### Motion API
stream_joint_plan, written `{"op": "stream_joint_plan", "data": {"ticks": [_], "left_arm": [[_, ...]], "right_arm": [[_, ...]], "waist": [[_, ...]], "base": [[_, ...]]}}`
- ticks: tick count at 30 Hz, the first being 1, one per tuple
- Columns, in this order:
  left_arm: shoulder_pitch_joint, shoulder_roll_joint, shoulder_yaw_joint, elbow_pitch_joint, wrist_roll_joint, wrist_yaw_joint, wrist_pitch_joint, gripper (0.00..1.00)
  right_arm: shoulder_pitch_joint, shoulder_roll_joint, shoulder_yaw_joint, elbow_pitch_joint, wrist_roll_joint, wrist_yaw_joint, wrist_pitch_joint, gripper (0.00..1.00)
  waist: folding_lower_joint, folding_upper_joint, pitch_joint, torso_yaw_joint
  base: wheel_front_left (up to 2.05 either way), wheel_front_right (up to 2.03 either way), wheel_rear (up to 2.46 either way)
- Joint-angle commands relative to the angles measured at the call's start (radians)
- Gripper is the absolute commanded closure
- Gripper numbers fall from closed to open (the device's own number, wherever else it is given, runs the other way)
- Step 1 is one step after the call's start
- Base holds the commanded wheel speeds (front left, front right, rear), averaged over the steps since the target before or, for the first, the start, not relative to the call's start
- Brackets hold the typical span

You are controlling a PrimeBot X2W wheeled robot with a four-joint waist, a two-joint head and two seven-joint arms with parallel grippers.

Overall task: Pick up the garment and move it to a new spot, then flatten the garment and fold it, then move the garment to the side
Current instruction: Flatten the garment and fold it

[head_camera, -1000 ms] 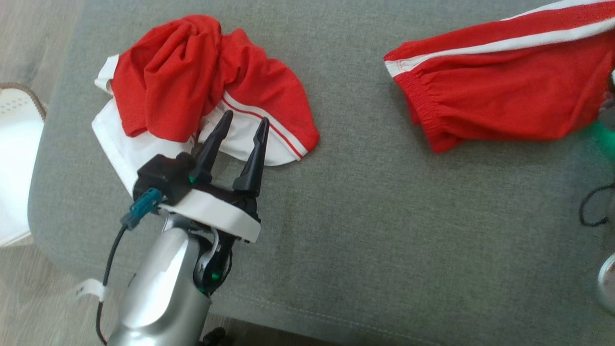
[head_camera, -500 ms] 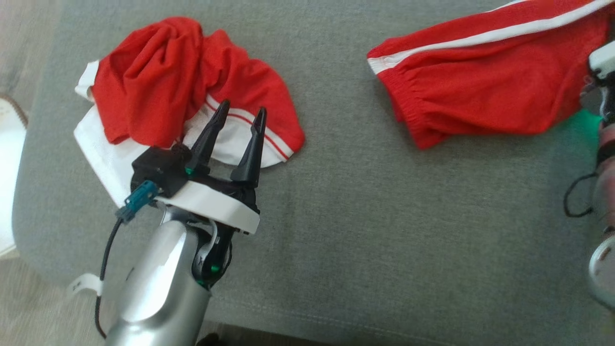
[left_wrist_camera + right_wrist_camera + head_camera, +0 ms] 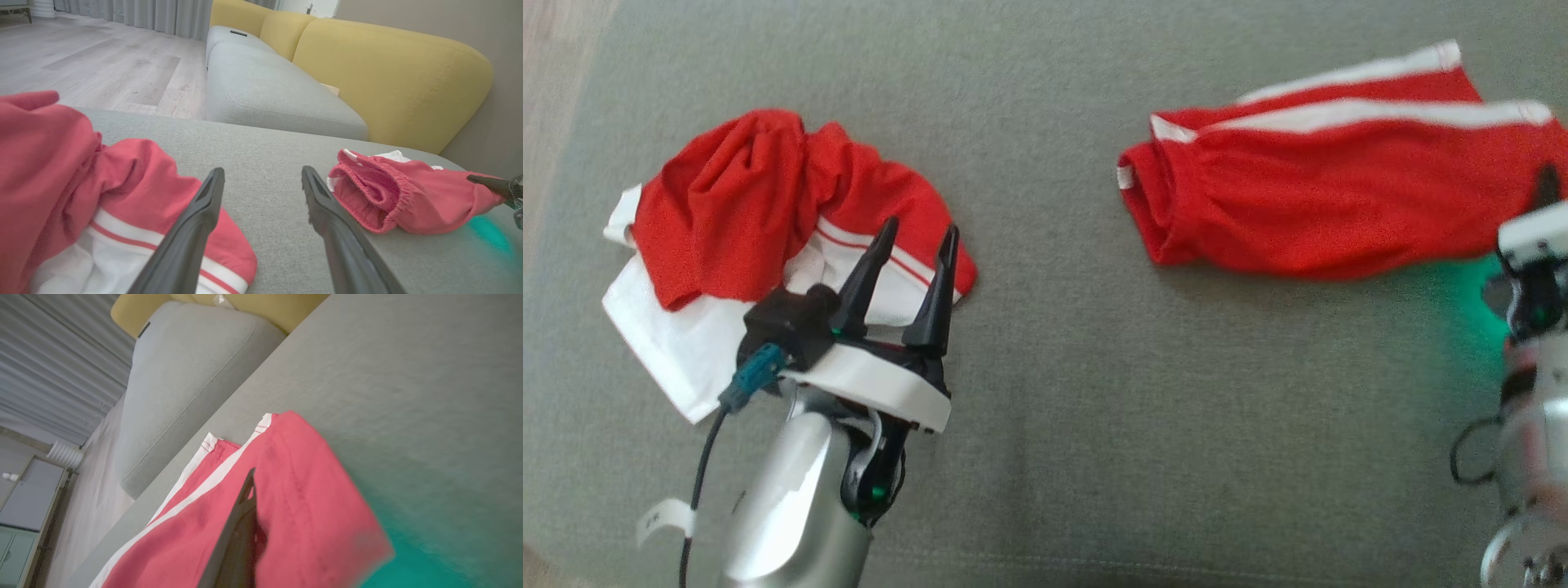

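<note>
A folded red garment (image 3: 1323, 196) with white stripes lies on the right of the grey cushion (image 3: 1135, 408). My right gripper (image 3: 1543, 184) is at its right end, shut on the cloth; the right wrist view shows red fabric (image 3: 294, 498) wrapped against the dark fingers (image 3: 241, 522). A second, crumpled red and white garment (image 3: 735, 196) lies at the left. My left gripper (image 3: 920, 230) hovers open at that heap's near right edge, nothing between its fingers. The left wrist view shows the heap (image 3: 53, 163) to the left and the folded garment (image 3: 392, 196) to the right of the gripper (image 3: 262, 171).
Behind the cushion stand another grey seat (image 3: 265, 81) and a yellow sofa back (image 3: 388, 73). Wooden floor (image 3: 102, 61) lies off the cushion's left side. A green glow (image 3: 1470, 286) falls on the cushion near my right wrist, where a black cable (image 3: 1470, 457) loops.
The head camera has shifted, so both garments sit lower and further left. My right gripper has come into view at the folded garment's right end. The left gripper stays open by the heap.
</note>
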Motion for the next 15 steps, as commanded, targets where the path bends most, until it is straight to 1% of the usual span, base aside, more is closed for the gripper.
{"op": "stream_joint_plan", "data": {"ticks": [1,5,10,15], "left_arm": [[-0.005,0.014,0.040,-0.028,0.007,-0.004,-0.012,0.00],[0.017,0.014,0.044,-0.023,0.010,-0.006,-0.012,0.00],[0.046,0.014,0.054,-0.030,0.012,-0.007,-0.012,0.00],[0.057,0.014,0.055,-0.033,0.011,-0.008,-0.012,0.00]], "right_arm": [[0.010,0.002,0.001,-0.047,0.015,-0.001,-0.016,1.00],[0.087,0.009,-0.040,-0.094,0.027,-0.001,-0.014,1.00],[0.156,0.040,-0.053,-0.164,0.026,-0.001,0.006,1.00],[0.182,0.061,-0.052,-0.210,0.015,-0.001,0.010,1.00]], "waist": [[0.0001,-0.0001,-0.035,-0.028],[0.0001,-0.0001,-0.067,-0.038],[0.0001,-0.0001,-0.084,-0.046],[0.0001,-0.0001,-0.084,-0.043]], "base": [[0.00,0.00,0.00],[0.00,0.00,0.00],[0.00,0.00,0.00],[0.00,0.00,0.00]]}}
